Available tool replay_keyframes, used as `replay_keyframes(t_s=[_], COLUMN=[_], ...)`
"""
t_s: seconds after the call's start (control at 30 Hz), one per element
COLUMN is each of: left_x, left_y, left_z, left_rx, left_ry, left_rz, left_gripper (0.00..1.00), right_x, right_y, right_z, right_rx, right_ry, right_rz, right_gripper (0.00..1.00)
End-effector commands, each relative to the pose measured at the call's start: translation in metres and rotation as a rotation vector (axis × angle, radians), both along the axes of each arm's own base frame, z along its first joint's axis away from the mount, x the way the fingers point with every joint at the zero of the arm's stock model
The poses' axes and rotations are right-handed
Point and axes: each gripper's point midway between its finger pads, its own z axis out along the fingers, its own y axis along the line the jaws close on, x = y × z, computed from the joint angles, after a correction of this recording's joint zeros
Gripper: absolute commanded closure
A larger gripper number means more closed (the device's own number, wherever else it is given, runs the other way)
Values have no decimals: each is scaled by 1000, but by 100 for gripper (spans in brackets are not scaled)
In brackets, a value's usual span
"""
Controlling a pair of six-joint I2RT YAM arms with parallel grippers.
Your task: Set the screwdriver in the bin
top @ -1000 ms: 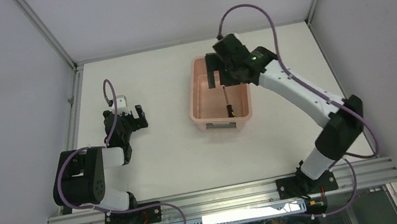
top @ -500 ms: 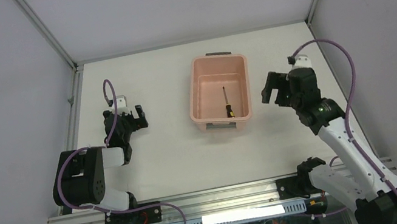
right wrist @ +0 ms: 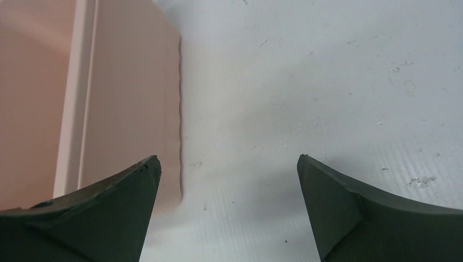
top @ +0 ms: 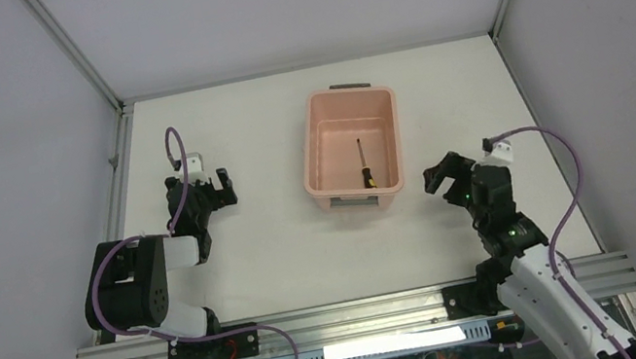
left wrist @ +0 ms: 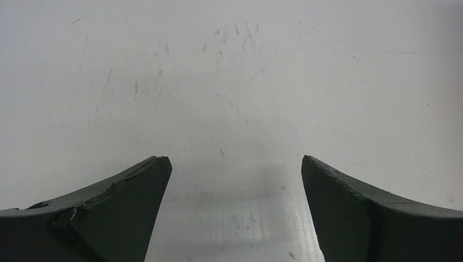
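Note:
The salmon-pink bin (top: 321,134) stands at the middle of the table, and its outer wall (right wrist: 125,109) fills the left of the right wrist view. Inside it lies the small screwdriver (top: 365,167), yellow-and-black handle toward me. My right gripper (top: 445,175) is open and holds nothing, low over the table just right of the bin's near corner. In its own view the right gripper (right wrist: 228,164) has only bare white table between the fingers. My left gripper (top: 214,182) is open over the table at the left, and the left gripper (left wrist: 235,164) shows nothing between its fingers.
White walls with metal corner posts (top: 75,54) close in the table on three sides. An aluminium rail (top: 348,317) runs along the near edge where both arm bases are bolted. Purple cables (top: 572,184) loop off each arm.
The right arm has drawn back from above the bin toward the near right, folding low beside the bin's near corner, gripper still open. The screwdriver stays in the bin. The left arm is still.

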Motion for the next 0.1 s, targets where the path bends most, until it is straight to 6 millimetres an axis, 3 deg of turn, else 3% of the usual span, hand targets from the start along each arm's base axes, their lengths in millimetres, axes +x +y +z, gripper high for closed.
replay_keyframes(t_s=[0.0, 0.07], left_x=[13, 13], left_y=[1, 1], left_z=[22, 23], left_rx=[-10, -10], left_ry=[-81, -81], left_rz=[-1, -1], left_gripper=[1, 1], right_x=[12, 9], right_y=[-14, -17], right_z=[31, 33], right_rx=[82, 58], right_ry=[-159, -169], right_rz=[-133, -131], right_gripper=[1, 1])
